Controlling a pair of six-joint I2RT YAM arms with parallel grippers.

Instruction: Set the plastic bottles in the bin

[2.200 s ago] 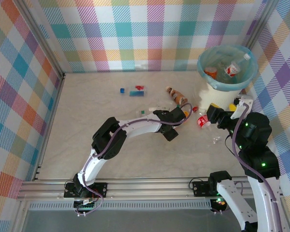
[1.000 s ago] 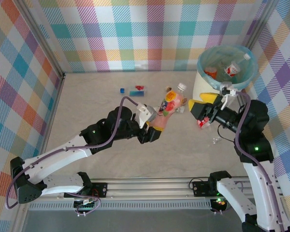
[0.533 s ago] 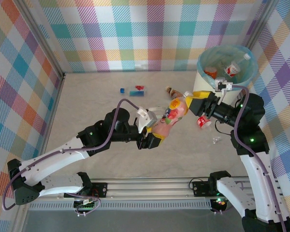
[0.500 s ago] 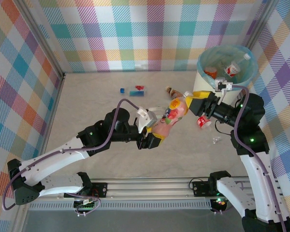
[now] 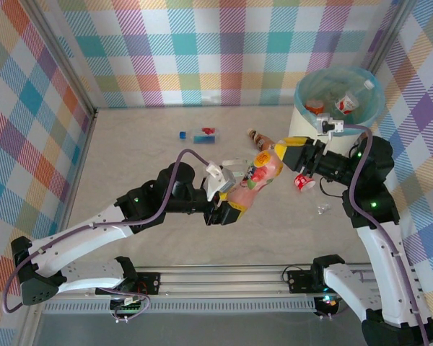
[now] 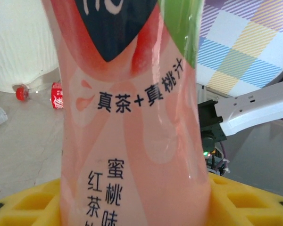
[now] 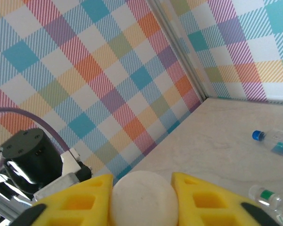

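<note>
Left gripper (image 5: 233,205) is pinching the glossy pink bottle (image 6: 132,141); right gripper (image 5: 287,151) is squeezing its round white cap (image 7: 142,195) between waffled yellow jaws.

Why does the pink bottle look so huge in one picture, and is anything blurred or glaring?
Left wrist view: the bottle sits right at the lens, so it looms; its print reads clearly, with faint sheen on the label. Right wrist view: the white cap between yellow fingers is soft, the plaid wall sharper. Top view: even light, faint shadows, no glare.
</note>
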